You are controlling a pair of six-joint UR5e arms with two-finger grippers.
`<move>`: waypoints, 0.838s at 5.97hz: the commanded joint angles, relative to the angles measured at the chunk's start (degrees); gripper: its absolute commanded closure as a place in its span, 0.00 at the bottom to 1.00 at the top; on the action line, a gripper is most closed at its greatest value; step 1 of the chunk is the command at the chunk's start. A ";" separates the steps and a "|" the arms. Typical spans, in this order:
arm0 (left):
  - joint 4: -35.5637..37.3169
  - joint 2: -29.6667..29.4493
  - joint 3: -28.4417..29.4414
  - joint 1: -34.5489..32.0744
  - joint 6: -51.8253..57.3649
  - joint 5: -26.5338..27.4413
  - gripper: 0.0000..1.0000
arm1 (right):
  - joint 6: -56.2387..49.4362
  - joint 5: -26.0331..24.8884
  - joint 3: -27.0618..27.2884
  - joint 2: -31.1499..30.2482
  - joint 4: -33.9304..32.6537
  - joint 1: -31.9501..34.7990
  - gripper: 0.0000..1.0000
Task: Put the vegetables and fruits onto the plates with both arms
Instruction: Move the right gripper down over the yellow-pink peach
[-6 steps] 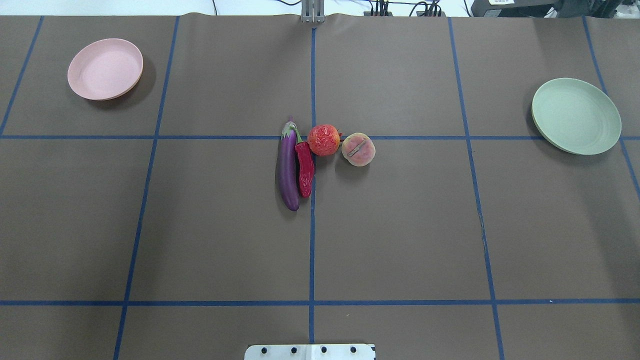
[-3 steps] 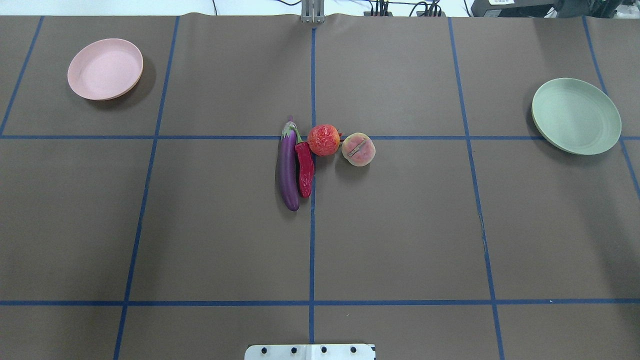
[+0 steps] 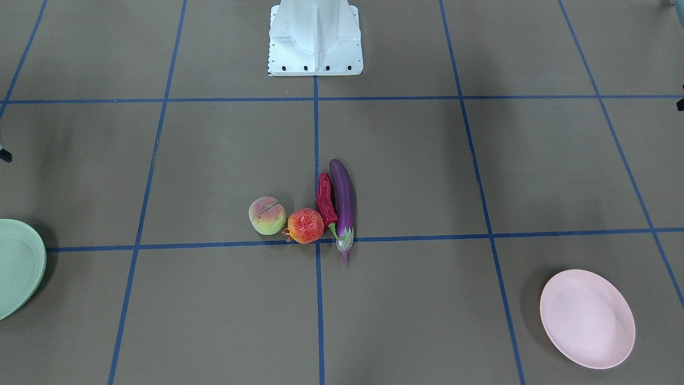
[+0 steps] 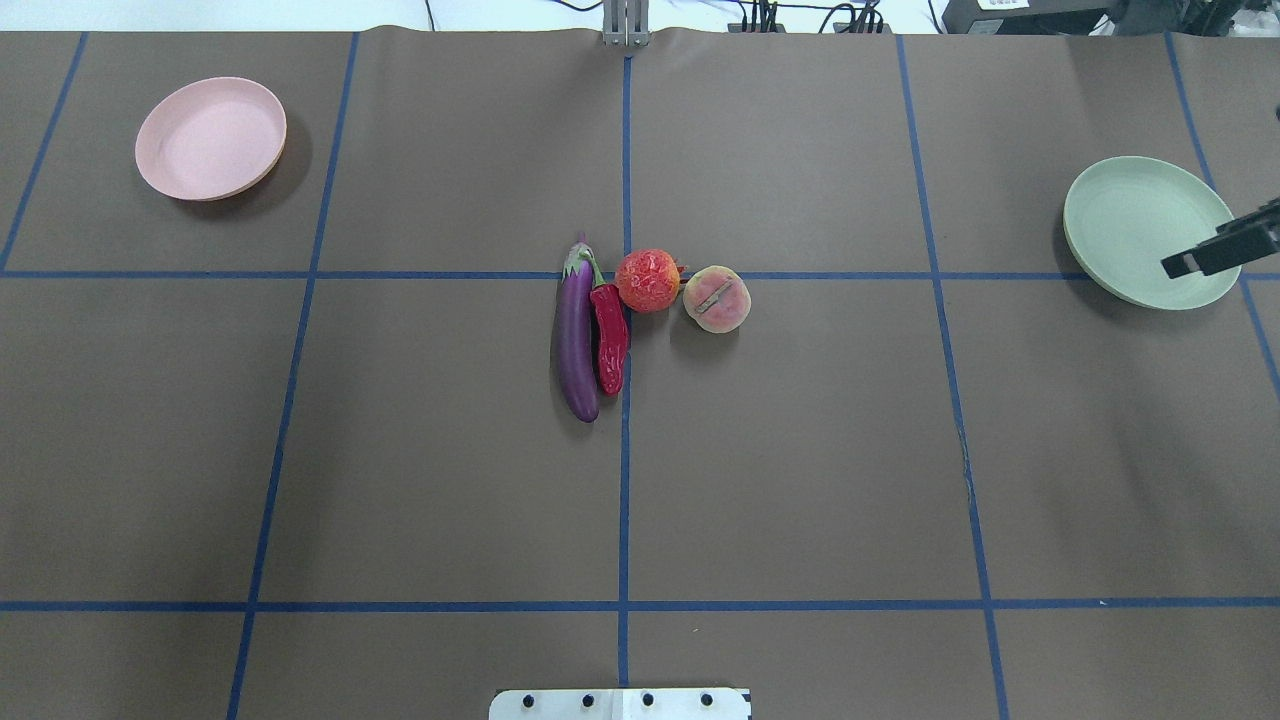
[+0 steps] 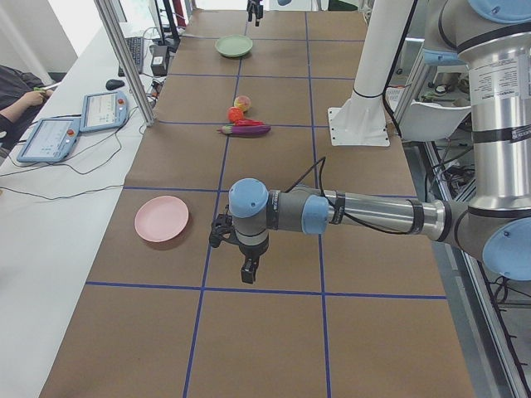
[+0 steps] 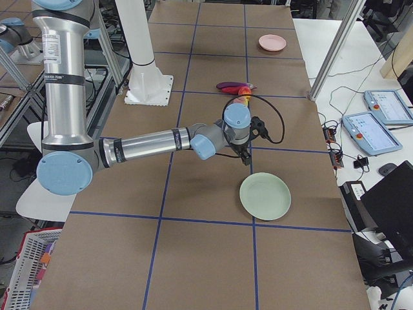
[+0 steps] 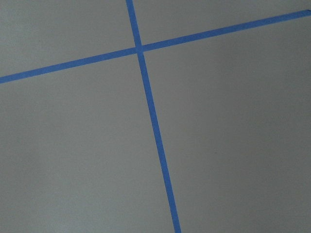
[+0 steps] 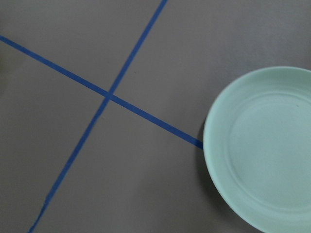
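Note:
The purple eggplant [image 4: 576, 340] and the red chili pepper [image 4: 610, 340] lie side by side at the table's centre. Just to their right sit the pomegranate [image 4: 647, 280] and the peach [image 4: 716, 298]. The pink plate [image 4: 210, 138] is far left and the green plate [image 4: 1130, 215] far right, both with nothing on them. My right gripper [image 4: 1185, 264] reaches in over the green plate's near side; only a black tip shows from above, and I cannot tell whether it is open or closed. My left gripper [image 5: 248, 270] hangs above bare table near the pink plate [image 5: 162, 218]; whether it is open or closed cannot be told.
The white pedestal [image 3: 315, 37] stands at the robot's side of the table. Blue tape lines grid the brown cover. Beyond the far edge are metal posts [image 5: 124, 58], tablets [image 5: 50, 137] and a person's arm [image 5: 21, 91].
My right gripper's black tip has come into the overhead view at the right edge, over the green plate. The produce and plates have not moved.

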 commanded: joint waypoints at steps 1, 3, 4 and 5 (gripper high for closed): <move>0.02 0.00 0.11 0.09 0.00 0.02 0.00 | 2.55 -4.06 -0.73 9.54 0.37 -7.51 0.00; 0.02 0.00 0.55 0.09 0.00 0.03 0.00 | 2.55 -10.38 -3.80 18.34 -0.33 -18.31 0.00; 0.02 0.08 0.55 0.09 0.00 0.03 0.00 | 2.64 -17.55 -6.86 25.17 -4.59 -22.89 0.00; 0.28 0.08 0.55 0.09 0.00 0.03 0.00 | 2.47 -24.06 -9.07 30.72 -9.42 -26.68 0.00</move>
